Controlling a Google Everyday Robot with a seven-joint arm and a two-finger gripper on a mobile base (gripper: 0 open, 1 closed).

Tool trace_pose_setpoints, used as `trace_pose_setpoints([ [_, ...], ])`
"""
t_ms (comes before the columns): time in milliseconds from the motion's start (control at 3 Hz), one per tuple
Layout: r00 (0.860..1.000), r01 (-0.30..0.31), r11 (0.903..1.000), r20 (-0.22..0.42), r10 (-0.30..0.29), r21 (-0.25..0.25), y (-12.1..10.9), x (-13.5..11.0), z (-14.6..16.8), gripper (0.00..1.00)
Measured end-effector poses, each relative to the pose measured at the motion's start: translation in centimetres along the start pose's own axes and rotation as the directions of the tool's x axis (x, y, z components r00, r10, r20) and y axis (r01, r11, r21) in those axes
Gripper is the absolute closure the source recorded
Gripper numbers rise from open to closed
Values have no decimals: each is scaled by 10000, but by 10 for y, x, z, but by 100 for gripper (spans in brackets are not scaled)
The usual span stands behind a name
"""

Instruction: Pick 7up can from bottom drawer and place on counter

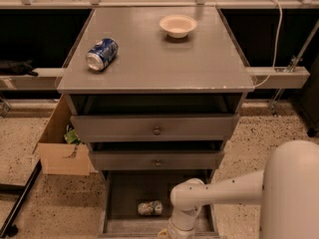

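**Q:** What carries the objects, and what room is this?
**A:** A matte grey surface (159,63) tops a grey cabinet of 3 drawers. The cabinet stands on a speckled terrazzo floor (30,126), with dark recesses behind it. A pale rail (279,76) runs past on both sides, and a white cable (277,29) hangs at rear right.

**Q:** What lies on the surface?
**A:** 2 items, well apart. A blue and white can (101,54) lies on its side near the left edge. A shallow cream bowl (178,26) stands upright toward the rear, right of centre.

**Q:** What surrounds the cabinet?
**A:** An open cardboard box (62,156) sits on the floor just beside the left flank, with something green inside. A black bar (20,203) crosses the floor at lower left.

**Q:** What stands in the way?
**A:** The top drawer (154,127) and middle drawer (157,159), each with 1 round knob, stand partly open and overhang the rear of the bottom drawer (124,193). The white arm (224,188) enters from the right, bends downward and hides part of that drawer's right side.

**Q:** Where is the 7up can?
**A:** The 7up can (150,208) lies on its side on the bottom drawer's floor, near the front.

**Q:** And the pincer?
**A:** The pincer (172,232) sits at the lower frame edge, just right of the 7up can and apart from it. Whether it is open or closed cannot be told.
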State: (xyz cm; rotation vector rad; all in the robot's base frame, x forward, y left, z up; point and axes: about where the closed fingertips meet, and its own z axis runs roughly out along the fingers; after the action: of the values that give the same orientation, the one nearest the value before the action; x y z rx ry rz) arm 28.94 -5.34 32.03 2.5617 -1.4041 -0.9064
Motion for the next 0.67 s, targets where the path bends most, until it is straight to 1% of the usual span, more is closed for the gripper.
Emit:
trace_pose_setpoints([
  [333, 9911, 63, 9999, -1328, -45, 135, -19, -7, 6, 0],
  [667, 9637, 362, 9977, -2662, -195, 579, -29, -13, 9, 0],
])
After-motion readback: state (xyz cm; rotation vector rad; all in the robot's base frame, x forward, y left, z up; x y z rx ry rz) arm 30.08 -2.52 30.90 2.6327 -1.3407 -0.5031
